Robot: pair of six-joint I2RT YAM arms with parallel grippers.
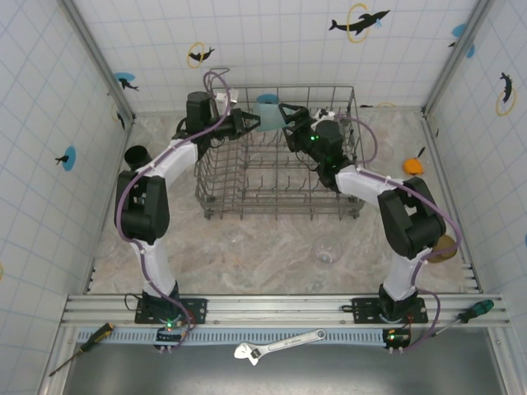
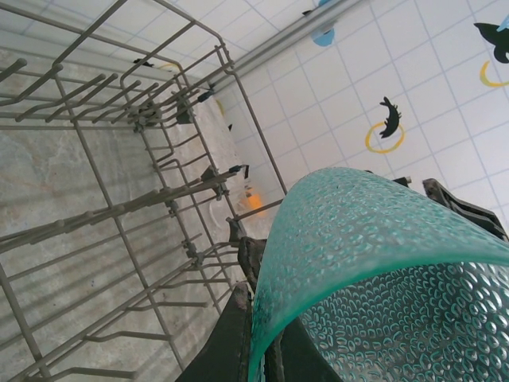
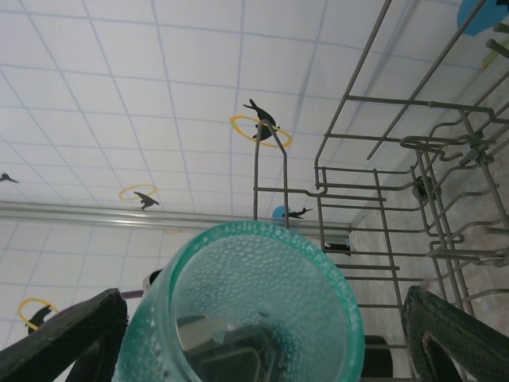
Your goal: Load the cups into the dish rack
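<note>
Teal dimpled translucent tumbler (image 2: 358,247) at grey wire dish rack (image 1: 272,216).

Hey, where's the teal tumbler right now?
In the top view the teal tumbler is over the far edge of the dish rack, pinched by the left gripper, the right gripper open around it.

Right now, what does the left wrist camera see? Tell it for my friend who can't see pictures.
A bumpy teal cup looms in the lower right, its rim pinched in the left pincer. The grey wire rack stretches away on the left, over a marbled table, with a white tiled wall behind.
</note>
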